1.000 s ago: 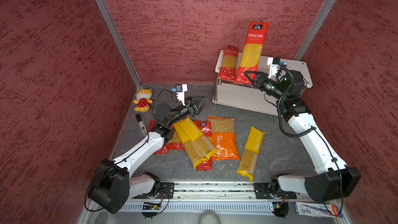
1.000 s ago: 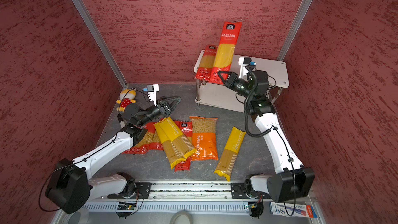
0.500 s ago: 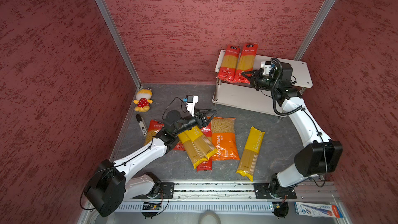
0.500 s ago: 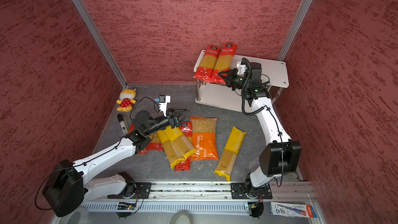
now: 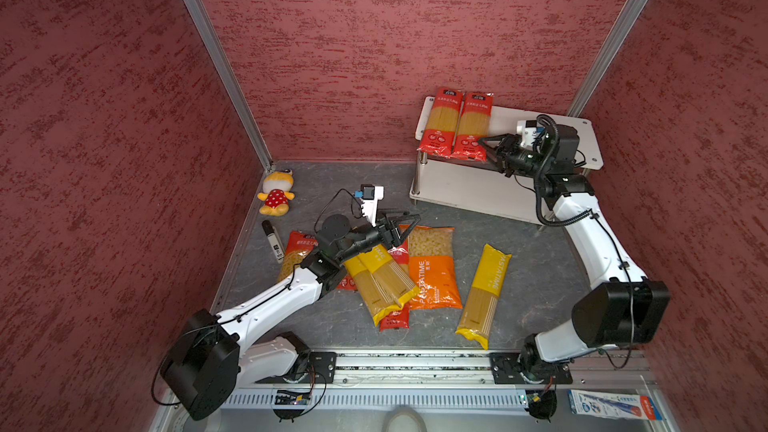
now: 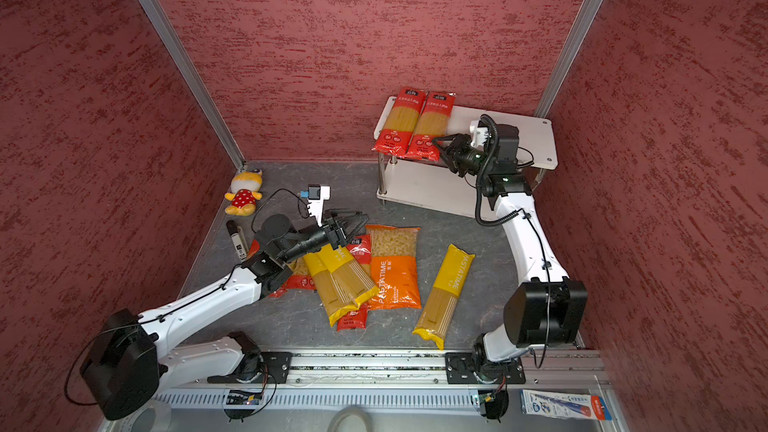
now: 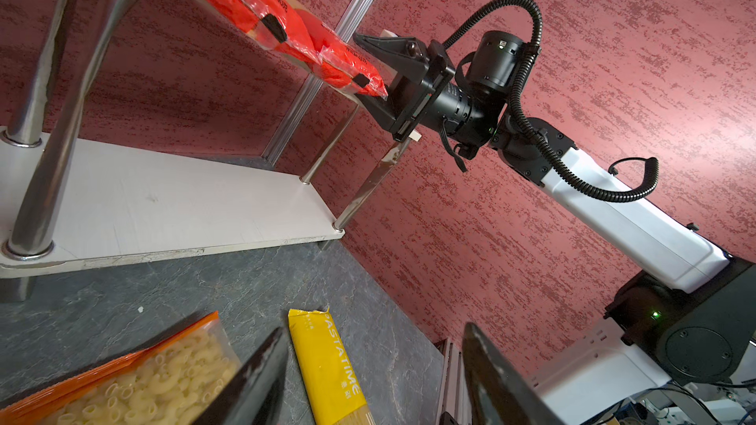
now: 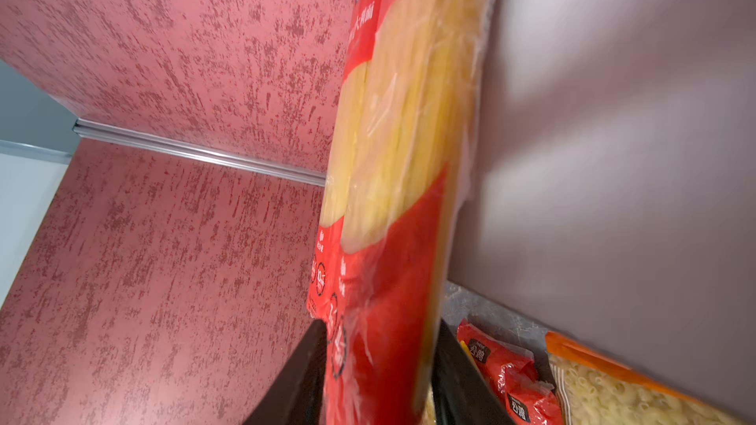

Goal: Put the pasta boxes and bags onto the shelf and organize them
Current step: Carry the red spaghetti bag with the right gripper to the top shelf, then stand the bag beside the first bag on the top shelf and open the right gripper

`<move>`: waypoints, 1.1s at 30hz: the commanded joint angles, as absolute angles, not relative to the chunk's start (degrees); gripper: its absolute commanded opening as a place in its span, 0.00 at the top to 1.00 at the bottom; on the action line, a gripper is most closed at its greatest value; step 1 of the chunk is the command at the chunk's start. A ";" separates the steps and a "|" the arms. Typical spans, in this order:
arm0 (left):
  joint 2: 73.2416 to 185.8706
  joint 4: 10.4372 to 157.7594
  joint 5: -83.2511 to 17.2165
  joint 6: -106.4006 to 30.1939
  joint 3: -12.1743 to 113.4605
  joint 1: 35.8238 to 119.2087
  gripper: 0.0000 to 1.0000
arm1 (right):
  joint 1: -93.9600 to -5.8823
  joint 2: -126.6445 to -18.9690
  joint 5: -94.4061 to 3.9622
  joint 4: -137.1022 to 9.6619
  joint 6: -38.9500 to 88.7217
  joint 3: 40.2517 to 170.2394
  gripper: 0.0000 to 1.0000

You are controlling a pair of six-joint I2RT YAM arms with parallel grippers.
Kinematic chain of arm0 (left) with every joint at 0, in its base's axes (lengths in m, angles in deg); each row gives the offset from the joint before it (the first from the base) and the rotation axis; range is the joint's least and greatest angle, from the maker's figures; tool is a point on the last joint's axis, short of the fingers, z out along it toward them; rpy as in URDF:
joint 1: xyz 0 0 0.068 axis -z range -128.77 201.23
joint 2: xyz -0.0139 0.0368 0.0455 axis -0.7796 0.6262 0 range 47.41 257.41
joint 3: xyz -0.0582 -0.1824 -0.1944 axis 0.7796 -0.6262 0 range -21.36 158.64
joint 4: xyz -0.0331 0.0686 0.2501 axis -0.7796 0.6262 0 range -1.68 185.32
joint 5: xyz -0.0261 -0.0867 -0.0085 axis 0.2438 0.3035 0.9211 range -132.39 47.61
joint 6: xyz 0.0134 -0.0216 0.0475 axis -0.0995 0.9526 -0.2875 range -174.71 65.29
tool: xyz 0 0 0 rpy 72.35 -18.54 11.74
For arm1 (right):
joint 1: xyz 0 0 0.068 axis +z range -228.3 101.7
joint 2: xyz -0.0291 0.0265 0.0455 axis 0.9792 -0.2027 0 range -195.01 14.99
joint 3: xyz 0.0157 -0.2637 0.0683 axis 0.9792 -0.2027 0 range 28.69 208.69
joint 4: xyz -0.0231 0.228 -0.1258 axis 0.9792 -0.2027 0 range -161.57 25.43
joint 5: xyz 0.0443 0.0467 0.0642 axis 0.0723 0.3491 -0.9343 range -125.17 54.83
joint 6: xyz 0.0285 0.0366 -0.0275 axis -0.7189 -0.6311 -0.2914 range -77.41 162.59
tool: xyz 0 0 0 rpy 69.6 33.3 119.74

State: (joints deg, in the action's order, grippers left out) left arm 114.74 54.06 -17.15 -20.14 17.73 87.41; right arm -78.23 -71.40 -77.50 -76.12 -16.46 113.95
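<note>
"What sort of place was it?"

"A booth with rough red walls and a grey stone-look floor [image 5: 540,268]. The shelf [image 5: 552,128], two white boards on chrome posts, stood against the back wall."

"Was anything on the shelf?"

"Yes. One red spaghetti bag [image 5: 444,126] lay flat at the left end of its top board, as both top views showed it. A second red spaghetti bag [image 5: 473,128] lay touching it, on the side nearer the shelf's middle. The near ends of both overhung the front edge."

"And the right gripper?"

"The right gripper [image 5: 487,150] was at the shelf's front edge, its jaws on either side of the second bag's overhanging end. In the right wrist view the red wrapper filled the gap between the fingers [image 8: 302,374]. I couldn't tell whether they pinched it or merely flanked it."

"The left one?"

"The left gripper [image 5: 411,222] hung in front of the shelf, well apart from it. Its jaws were spread and held nothing, above the top edge of the wide orange PASTATIME bag [image 5: 432,272]."

"What lay on the floor?"

"Everything was in front of the shelf. Two overlapping yellow PASTATIME bags [image 5: 384,280] lay across a third red spaghetti bag [image 5: 395,320], just beside the orange one. A lone yellow PASTATIME bag [image 5: 484,292] lay on the orange bag's other side. A short red curly-pasta bag [image 5: 297,249] lay partly under the left arm. A plush toy [image 5: 275,199] sat in the wall corner, with a marker [image 5: 273,241] near it."
</note>
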 commanded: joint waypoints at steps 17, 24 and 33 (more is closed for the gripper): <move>115.09 55.99 -18.81 -22.63 19.22 89.85 0.33 | -77.53 -77.53 -77.73 -78.12 -10.54 122.78 0.78; 114.05 57.11 -19.34 -23.09 18.72 89.97 0.33 | -77.52 -81.53 -79.64 -84.04 -4.92 128.11 0.92; 114.46 56.61 -19.56 -23.15 18.78 90.16 0.33 | -75.03 -85.68 -81.21 -90.49 0.33 133.61 0.99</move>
